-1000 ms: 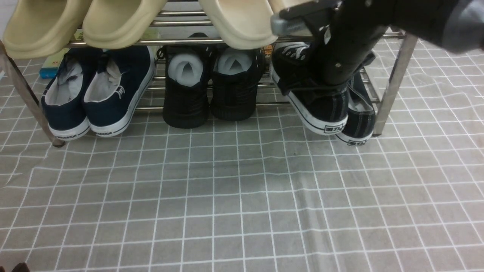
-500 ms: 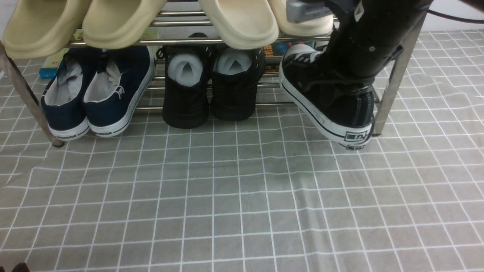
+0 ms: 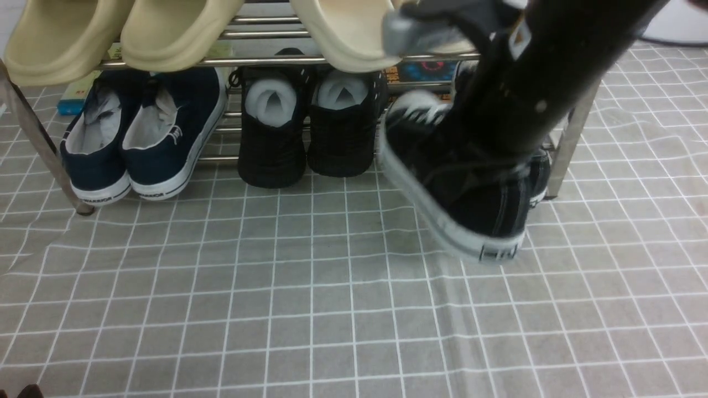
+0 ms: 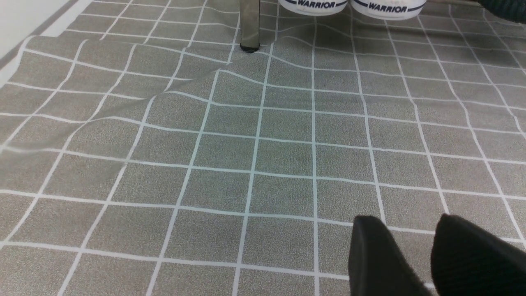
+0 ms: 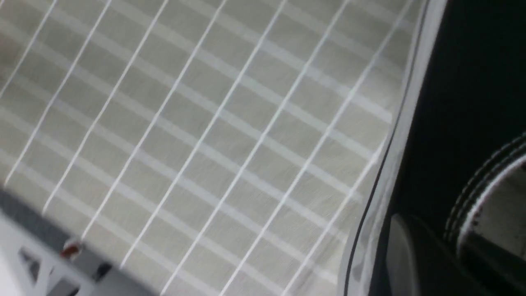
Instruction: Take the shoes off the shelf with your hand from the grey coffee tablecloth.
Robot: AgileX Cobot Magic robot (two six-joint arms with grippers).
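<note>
The right end effector point(image 3: 489, 143) grips the rim of one black canvas shoe point(image 3: 459, 188) and carries it tilted, heel lowest, above the grey coffee tablecloth point(image 3: 332, 287). One finger is inside the shoe and the other outside, clamped nearly together on its side wall. Behind it stands the shelf point(image 3: 574, 135), whose right front leg rises just beyond the arm. To the end effector's left, the black knit shoes point(image 3: 310, 132) stuffed with white paper sit close by on the lower tier, and the navy slip-ons point(image 3: 138, 138) sit farther left. Above it, beige slippers point(image 3: 177, 33) overhang the top tier, and the grey wrist section crosses in front of one of them.

Half a second ago the held shoe's heel hung just beside the right leg. It is now farther forward and to the left, clear of the lower tubes. A second ago it was already gripped, next to its partner on the rack.

The second shoe point(image 3: 540, 174) shows only as a sliver of heel behind the arm. The held shoe is motion-blurred. The right wrist view is smeared, giving only black canvas, a white sole edge and grid lines.

The left end effector point(image 4: 411, 238) hovers over bare cloth, fingers parted and empty, cut off by the frame edge.
</note>
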